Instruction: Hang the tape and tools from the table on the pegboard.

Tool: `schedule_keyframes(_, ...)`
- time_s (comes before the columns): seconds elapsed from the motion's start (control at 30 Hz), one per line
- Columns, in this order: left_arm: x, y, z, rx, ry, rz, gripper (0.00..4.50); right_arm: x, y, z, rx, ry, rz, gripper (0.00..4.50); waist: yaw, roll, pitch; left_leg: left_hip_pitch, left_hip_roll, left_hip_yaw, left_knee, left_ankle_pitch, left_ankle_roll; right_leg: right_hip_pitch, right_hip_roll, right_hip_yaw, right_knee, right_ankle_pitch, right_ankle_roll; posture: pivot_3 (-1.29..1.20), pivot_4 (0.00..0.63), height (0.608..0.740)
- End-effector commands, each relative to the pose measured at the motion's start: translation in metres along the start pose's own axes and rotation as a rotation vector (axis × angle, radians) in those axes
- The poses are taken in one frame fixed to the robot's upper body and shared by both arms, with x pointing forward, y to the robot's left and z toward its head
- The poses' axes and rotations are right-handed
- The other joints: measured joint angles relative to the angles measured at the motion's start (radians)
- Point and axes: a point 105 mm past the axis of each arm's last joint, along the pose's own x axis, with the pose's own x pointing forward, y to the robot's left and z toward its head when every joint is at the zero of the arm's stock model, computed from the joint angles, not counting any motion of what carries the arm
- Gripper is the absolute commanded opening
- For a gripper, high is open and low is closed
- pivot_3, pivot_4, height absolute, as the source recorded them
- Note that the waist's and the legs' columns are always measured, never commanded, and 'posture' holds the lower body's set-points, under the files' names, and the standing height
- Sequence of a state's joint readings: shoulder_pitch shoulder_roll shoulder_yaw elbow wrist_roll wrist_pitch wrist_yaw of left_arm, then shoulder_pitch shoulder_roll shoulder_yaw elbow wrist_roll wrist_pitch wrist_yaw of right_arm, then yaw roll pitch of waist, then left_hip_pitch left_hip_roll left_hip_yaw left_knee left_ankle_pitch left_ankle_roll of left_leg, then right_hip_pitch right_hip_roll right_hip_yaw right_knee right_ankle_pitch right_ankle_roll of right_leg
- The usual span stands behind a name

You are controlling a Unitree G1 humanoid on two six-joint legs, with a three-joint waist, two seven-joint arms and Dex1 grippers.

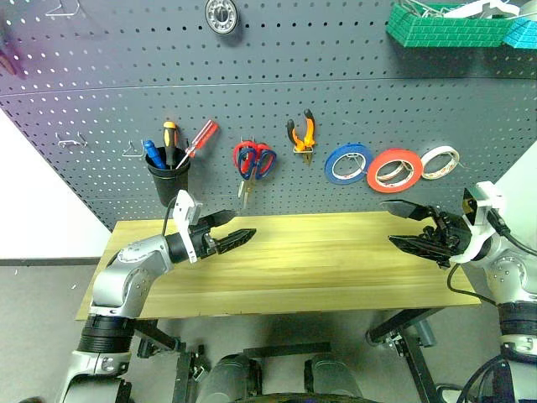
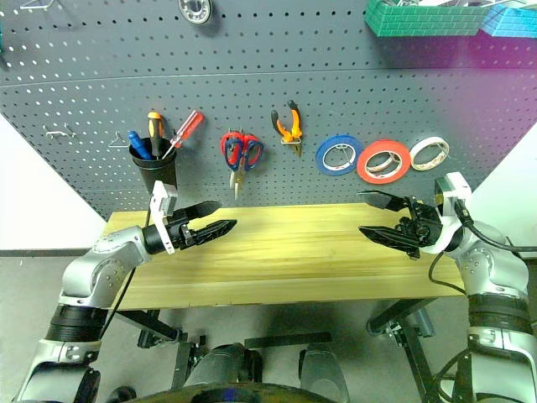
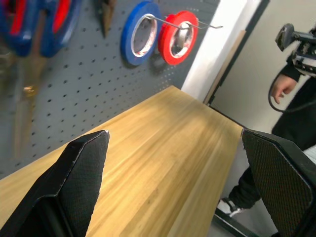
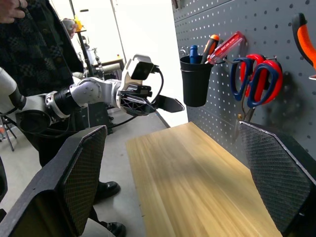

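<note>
A: Item one, far left: our left gripper (image 1: pixel 233 232), two black fingers spread wide, nothing between them, held level over the left part of the rectangular light yellowish wood table (image 1: pixel 319 269).

B: And on the dark grey perforated pegboard (image 1: pixel 101 109) above it?

A: A black cup (image 1: pixel 168 183) holding the slim red-handled screwdriver (image 1: pixel 200 139) beside a yellow-and-black one. Next, red-and-blue-handled scissors (image 1: pixel 253 162), blades hanging straight down. Then the orange-handled pliers (image 1: pixel 302 134), handles up. Then a blue tape roll (image 1: pixel 348 163), the thick bright red tape roll (image 1: pixel 394 170) and a whitish roll (image 1: pixel 440 162), all on hooks.

B: Far right?

A: Our right gripper (image 1: pixel 411 225), fingers equally wide apart, empty, pointing across the table's right end.

B: So which way do the task's things lie from us?

A: Up and behind both grippers, already on the board. We see no tool lying on the tabletop. The red roll sits nearer our right gripper, the screwdriver nearer our left. We judge the hanging largely finished; the black-handled scissors we cannot pick out.
</note>
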State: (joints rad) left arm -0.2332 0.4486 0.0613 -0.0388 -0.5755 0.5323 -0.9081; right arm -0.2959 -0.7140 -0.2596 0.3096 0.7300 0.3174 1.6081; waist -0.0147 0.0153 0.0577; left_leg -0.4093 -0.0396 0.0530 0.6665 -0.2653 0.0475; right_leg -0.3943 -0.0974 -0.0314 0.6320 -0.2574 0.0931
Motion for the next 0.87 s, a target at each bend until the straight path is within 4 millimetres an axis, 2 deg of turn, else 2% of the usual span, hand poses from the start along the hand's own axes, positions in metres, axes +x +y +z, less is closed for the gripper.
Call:
schedule_keyframes(0.03,-0.010,0.004,0.006,0.029,-0.027,0.033,4.48,0.005,0.003,0.008,-0.054,-0.022,0.015,4.50,0.000,0.000,0.000,0.000,0.000,0.000,0.000,0.000,0.000,0.000,0.000,0.000,0.000,0.000,0.000,-0.05,0.000,0.740)
schedule_keyframes(0.27,-0.017,-0.007,0.004,0.025,-0.006,-0.014,4.48,0.008,0.002,-0.006,-0.044,0.011,-0.002,4.50,0.001,0.000,-0.001,0.000,0.000,0.000,0.000,0.000,0.000,-0.001,0.000,0.000,0.000,0.000,0.000,-0.05,0.000,0.740)
schedule_keyframes(0.4,-0.017,-0.004,0.006,0.073,-0.013,0.022,4.48,0.009,0.003,-0.008,-0.039,0.007,-0.002,4.50,0.001,0.001,-0.001,0.000,0.000,0.000,-0.001,0.000,0.000,-0.002,0.000,0.000,0.000,0.000,0.000,-0.05,0.000,0.740)
schedule_keyframes(0.87,-0.017,-0.007,0.003,0.077,-0.023,0.041,4.48,0.013,0.002,-0.016,-0.034,0.016,-0.009,4.50,-0.001,0.001,-0.002,0.000,0.000,0.000,-0.001,0.000,0.000,-0.003,0.000,0.000,0.000,0.000,-0.001,-0.10,0.000,0.740)
